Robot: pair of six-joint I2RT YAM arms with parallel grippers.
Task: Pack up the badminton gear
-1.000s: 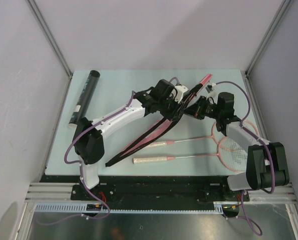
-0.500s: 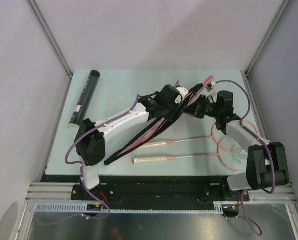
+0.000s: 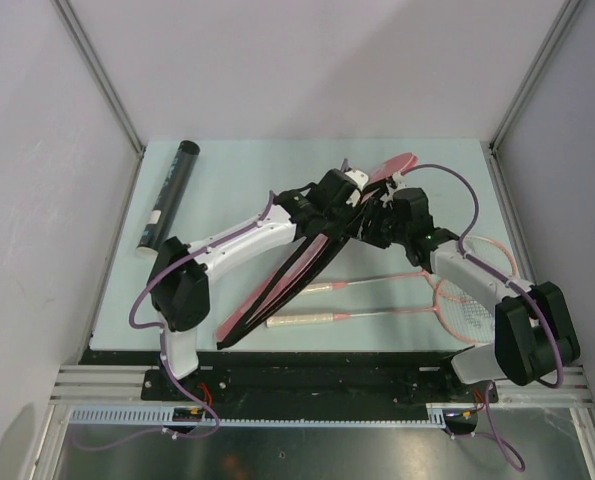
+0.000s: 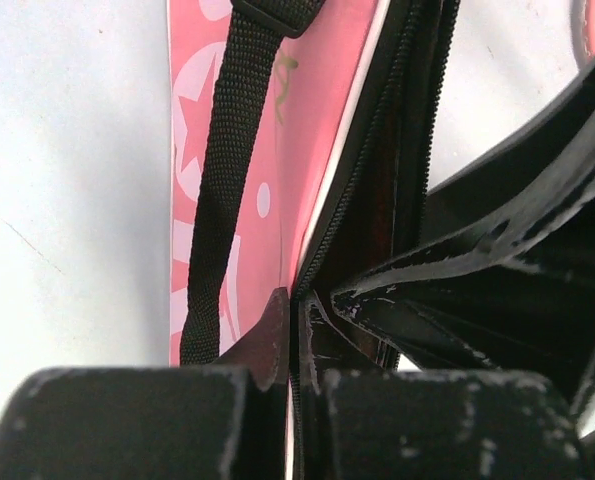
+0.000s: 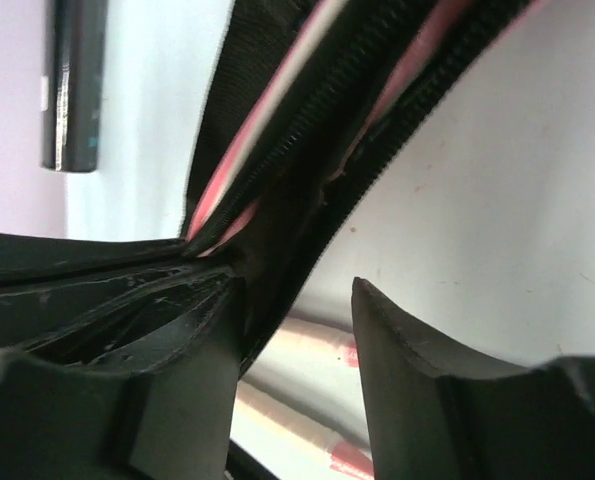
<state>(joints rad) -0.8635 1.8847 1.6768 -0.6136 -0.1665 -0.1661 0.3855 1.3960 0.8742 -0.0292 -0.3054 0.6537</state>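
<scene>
Since a second ago the left gripper (image 3: 354, 200) has clamped shut on the zippered edge of the pink racket bag (image 3: 277, 288). The right gripper (image 3: 377, 222) has let go and stands partly open just beside that edge. The bag's long axis runs from far right to near left. Both rackets (image 3: 377, 314) lie just near of it, handles pointing left and heads beside the right arm, which seems the nearer one. The black tube (image 3: 167, 195) lies well apart, far left.

There are 2 pink-framed rackets (image 3: 299, 321) (image 3: 322, 288), 1 black tube (image 3: 169, 195) and 1 pink racket bag (image 3: 262, 305) with 1 black strap (image 4: 222, 180).
</scene>
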